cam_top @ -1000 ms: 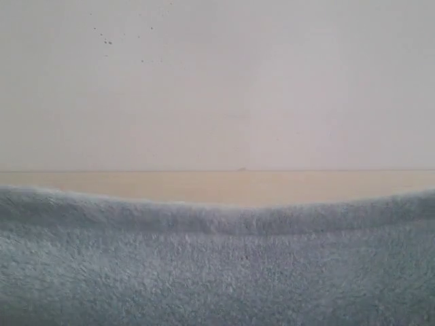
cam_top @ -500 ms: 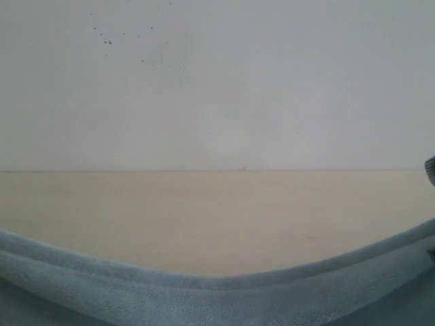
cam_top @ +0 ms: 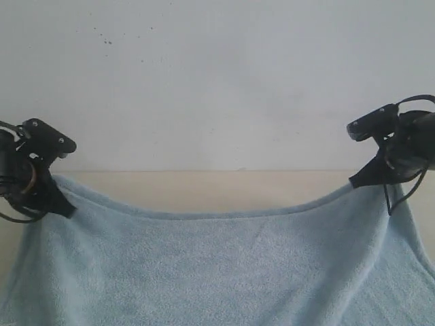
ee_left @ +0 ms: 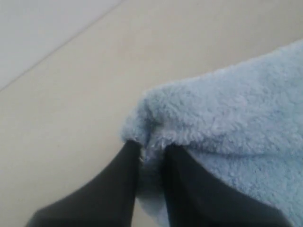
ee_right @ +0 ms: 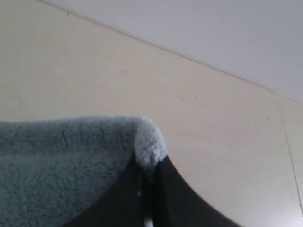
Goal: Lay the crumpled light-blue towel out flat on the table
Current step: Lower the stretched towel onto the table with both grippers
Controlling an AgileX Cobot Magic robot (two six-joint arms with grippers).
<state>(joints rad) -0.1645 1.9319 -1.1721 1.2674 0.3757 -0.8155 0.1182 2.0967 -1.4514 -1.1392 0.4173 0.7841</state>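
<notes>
left gripper (ee_left: 151, 147) and right gripper (ee_right: 150, 166) each pinch a towel (cam_top: 217, 265) corner; left grip looks looser. Risk: one-sided slip bunches that corner on the table (cam_top: 204, 190).

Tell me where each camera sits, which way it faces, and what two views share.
Exterior: low, facing the white wall across the pale beige matte table; left gripper, right gripper pinching the light-blue fluffy terry towel.
Left wrist: behind its black fingers, looking at one towel corner.
Right wrist: same, the other corner.
All share towel and table.
</notes>
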